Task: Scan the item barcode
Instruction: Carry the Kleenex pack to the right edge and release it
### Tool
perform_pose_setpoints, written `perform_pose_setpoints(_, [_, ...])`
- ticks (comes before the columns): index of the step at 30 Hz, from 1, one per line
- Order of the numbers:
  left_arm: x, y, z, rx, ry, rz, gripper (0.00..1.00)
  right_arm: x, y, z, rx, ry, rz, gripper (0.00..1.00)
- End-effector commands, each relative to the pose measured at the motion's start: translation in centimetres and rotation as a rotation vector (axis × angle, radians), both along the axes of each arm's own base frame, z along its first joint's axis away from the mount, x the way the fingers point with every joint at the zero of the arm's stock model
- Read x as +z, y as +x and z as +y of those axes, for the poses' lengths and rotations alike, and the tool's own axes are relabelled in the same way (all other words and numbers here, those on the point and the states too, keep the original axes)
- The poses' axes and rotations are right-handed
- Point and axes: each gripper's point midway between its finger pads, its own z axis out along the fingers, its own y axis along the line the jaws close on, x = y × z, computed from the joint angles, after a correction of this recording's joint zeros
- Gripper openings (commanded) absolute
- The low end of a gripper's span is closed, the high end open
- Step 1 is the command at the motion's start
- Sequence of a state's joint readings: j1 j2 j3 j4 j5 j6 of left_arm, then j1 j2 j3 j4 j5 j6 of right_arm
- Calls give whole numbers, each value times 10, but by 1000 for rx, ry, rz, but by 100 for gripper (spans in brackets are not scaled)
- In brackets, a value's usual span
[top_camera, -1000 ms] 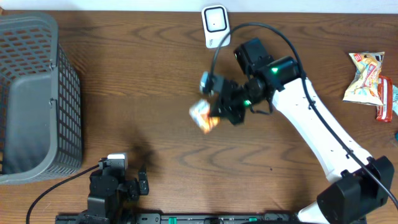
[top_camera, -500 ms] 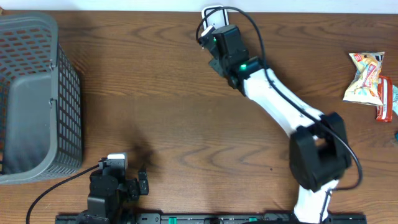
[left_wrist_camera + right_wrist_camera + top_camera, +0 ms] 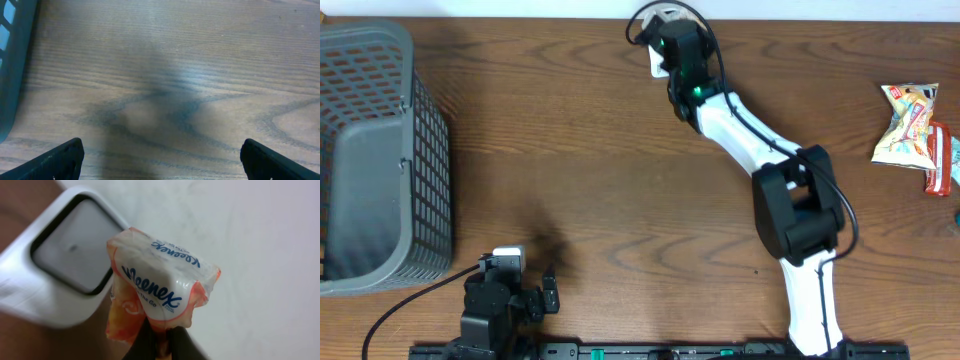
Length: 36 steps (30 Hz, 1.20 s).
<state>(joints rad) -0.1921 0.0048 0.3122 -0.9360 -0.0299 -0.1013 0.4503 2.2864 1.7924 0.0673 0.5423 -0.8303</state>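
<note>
Now the right gripper [image 3: 159, 335] pinches the orange-and-white plastic Kleenex pack [image 3: 160, 292] before the dark window of the white scanner [image 3: 65, 265]; next, its barcode likely needs turning toward it; the left gripper [image 3: 162, 160] gapes, empty

wooden table [image 3: 570, 150] bears basket [image 3: 370, 160], scanner [image 3: 70, 250], snack packets [image 3: 905, 125].

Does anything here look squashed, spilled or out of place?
Only the tissue pack: the right gripper pinches it by one end, so its wrapper sits crumpled and tilted in front of the scanner. Nothing looks spilled or broken.
</note>
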Motion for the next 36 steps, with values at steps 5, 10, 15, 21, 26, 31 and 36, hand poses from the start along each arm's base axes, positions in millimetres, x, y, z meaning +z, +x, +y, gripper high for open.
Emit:
perform_pose_setpoints(5, [0,-1,1,4,5,3,100,-16,29,12,15,-139,0,1])
perform_pose_setpoints(10, [0,-1,1,4,5,3,100,-44,30,-2,-62,-226,31,1])
perform_pose_setpoints(15, [0,-1,1,4,5,3,100,-30,28,-3,-116,-239,-2,1])
perform_pose_setpoints(21, [0,-1,1,4,5,3,100,1,19,-8,-191,-259,-34,1])
perform_pose_setpoints(26, [0,-1,1,4,5,3,100,24,2,-32,-239,-265,40,1])
perform_pose_setpoints(31, [0,-1,1,4,5,3,100,46,-16,-89,-355,-159,109,1])
perform_pose_setpoints(36, [0,-1,1,4,5,3,100,30,-32,-161,-465,1,249,1])
